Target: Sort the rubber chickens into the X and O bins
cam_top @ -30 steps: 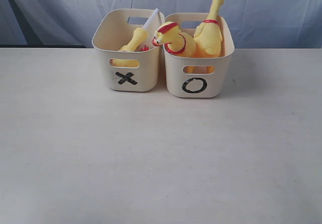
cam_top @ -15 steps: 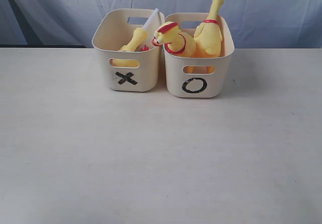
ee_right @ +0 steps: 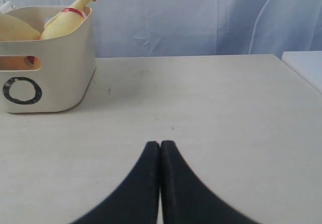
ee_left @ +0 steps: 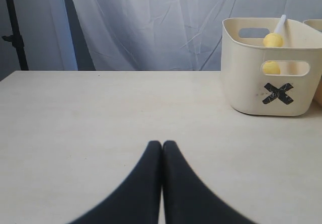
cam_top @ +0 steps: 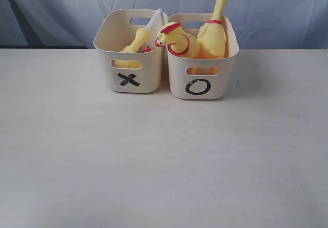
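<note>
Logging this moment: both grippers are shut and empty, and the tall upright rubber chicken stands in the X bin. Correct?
Not quite. The exterior view shows the tall upright rubber chicken standing in the O bin, not the X bin. The left gripper and right gripper are shut and empty, as you said.

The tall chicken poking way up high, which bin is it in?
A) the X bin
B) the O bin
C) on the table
B: the tall chicken stands inside the O bin, its neck sticking up above the rim.
</note>
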